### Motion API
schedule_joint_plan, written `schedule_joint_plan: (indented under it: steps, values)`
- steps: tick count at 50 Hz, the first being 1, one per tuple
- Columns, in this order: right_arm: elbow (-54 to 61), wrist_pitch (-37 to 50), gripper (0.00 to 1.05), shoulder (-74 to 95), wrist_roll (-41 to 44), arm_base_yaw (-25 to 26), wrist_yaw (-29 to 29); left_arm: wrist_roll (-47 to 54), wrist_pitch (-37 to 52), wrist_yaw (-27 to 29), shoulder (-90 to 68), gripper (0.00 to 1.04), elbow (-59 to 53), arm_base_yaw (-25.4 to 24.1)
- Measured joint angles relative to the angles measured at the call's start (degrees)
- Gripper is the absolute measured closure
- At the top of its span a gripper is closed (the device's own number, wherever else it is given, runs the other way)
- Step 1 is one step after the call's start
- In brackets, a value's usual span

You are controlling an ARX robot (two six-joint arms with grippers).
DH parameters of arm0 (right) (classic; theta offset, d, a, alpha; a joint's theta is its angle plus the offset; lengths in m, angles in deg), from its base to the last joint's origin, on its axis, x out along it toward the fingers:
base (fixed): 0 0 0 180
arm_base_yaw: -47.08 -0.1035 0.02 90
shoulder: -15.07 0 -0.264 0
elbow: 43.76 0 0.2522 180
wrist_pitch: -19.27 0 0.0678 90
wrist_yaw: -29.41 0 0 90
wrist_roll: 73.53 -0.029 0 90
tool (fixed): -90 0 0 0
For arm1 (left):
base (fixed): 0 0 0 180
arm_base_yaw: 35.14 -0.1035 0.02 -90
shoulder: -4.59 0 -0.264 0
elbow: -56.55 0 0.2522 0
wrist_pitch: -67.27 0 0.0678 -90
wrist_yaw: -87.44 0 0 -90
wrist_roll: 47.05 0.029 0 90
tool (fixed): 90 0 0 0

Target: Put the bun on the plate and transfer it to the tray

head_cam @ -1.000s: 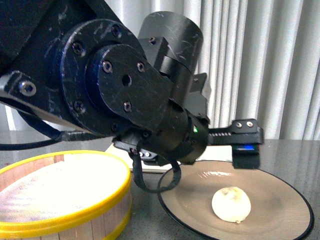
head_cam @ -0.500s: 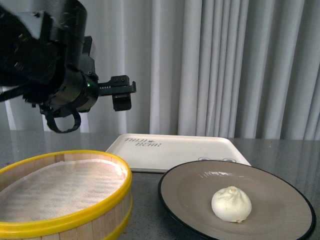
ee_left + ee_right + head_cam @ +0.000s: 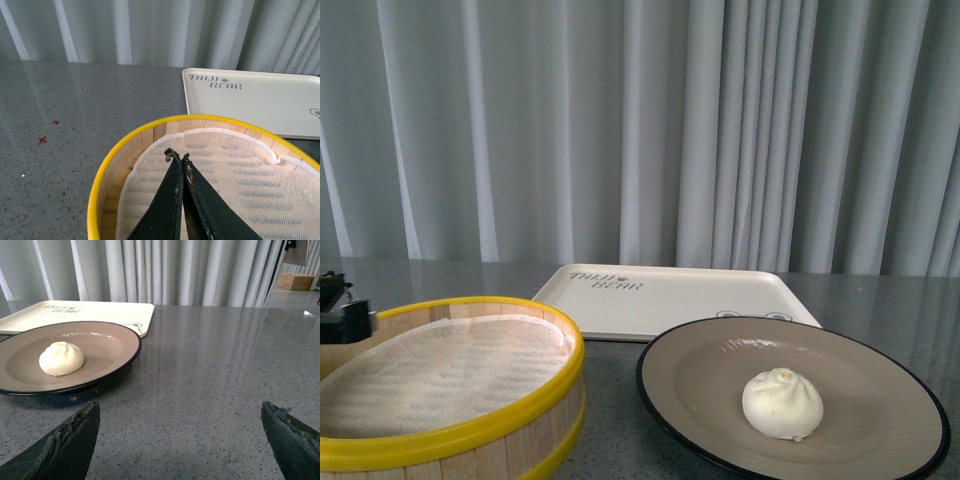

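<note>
Left fingers (image 3: 167, 200) had withdrawn from above the plate (image 3: 700, 380), clenched empty; right fingers (image 3: 70, 440) were released; the bun (image 3: 782, 403) rested on the plate.

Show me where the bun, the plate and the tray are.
bun (image 3: 782, 403), front view, middle of its rounded side.
plate (image 3: 695, 385), front view, bare grey inside, left of the bun.
tray (image 3: 680, 300), front view, bare flat middle.

Bun (image 3: 782, 403) on plate (image 3: 700, 385); tray (image 3: 670, 303) behind, maybe touching; steamer basket (image 3: 470, 432) left.
</note>
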State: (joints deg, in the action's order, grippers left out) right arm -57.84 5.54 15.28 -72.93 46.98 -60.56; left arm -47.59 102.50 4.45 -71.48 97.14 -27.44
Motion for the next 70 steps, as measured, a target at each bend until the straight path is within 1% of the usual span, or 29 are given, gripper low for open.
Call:
schedule_joint_plan:
  steps: [8, 14, 17, 20, 25, 42, 44, 46, 70]
  values:
    - [0.0, 0.0, 0.09, 0.0, 0.0, 0.0, -0.07, 0.09, 1.25, -1.42, 7.17, 1.01, -8.74, -2.38]
    - [0.0, 0.0, 0.09, 0.0, 0.0, 0.0, -0.04, 0.09, 1.07, -2.86, 12.37, 1.01, -13.51, -3.26]
    - [0.0, 0.0, 0.09, 0.0, 0.0, 0.0, -0.04, 0.09, 0.68, -3.28, 14.08, 1.01, -14.71, -3.65]
    - [0.0, 0.0, 0.09, 0.0, 0.0, 0.0, -0.04, 0.11, 0.0, -6.29, 16.0, 1.01, -16.09, -5.77]
    - [0.0, 0.0, 0.09, 0.0, 0.0, 0.0, -0.04, 0.11, -1.38, -6.62, 19.34, 1.01, -18.21, -7.41]
    - [0.0, 0.0, 0.09, 0.0, 0.0, 0.0, -0.07, 0.11, -7.63, -6.88, 30.1, 1.01, -22.75, -7.61]
    - [0.0, 0.0, 0.09, 0.0, 0.0, 0.0, -0.07, 0.11, -5.4, -6.86, 30.42, 1.01, -24.46, -7.61]
    - [0.0, 0.0, 0.09, 0.0, 0.0, 0.0, -0.07, 0.11, -5.66, -6.86, 31.12, 1.01, -25.14, -7.61]
    - [0.0, 0.0, 0.09, 0.0, 0.0, 0.0, -0.07, 0.11, -20.37, -6.88, 47.19, 1.01, -25.35, -7.61]
